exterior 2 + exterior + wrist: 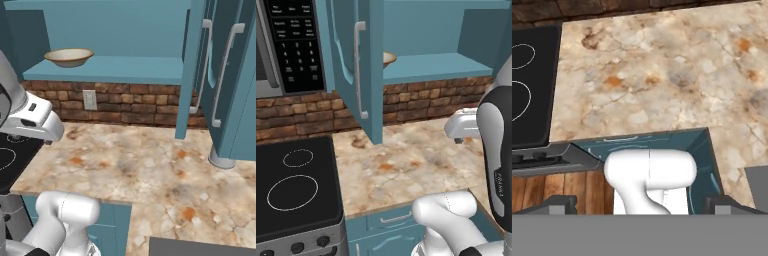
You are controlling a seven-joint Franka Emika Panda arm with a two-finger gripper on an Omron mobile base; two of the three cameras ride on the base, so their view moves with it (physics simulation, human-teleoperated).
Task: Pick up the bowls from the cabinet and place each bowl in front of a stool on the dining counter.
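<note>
Claw state unclear, tips barely visible, pointed down at worktop point(662, 75); beige bowl point(69, 57) sits untouched on open cabinet shelf point(130, 67), so fetching seems just begun—next, reach up.

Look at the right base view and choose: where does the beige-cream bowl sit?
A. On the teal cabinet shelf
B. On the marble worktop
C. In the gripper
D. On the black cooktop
A: the beige-cream bowl rests on the teal shelf of the open cabinet, above the brick wall and the marble worktop.
</note>
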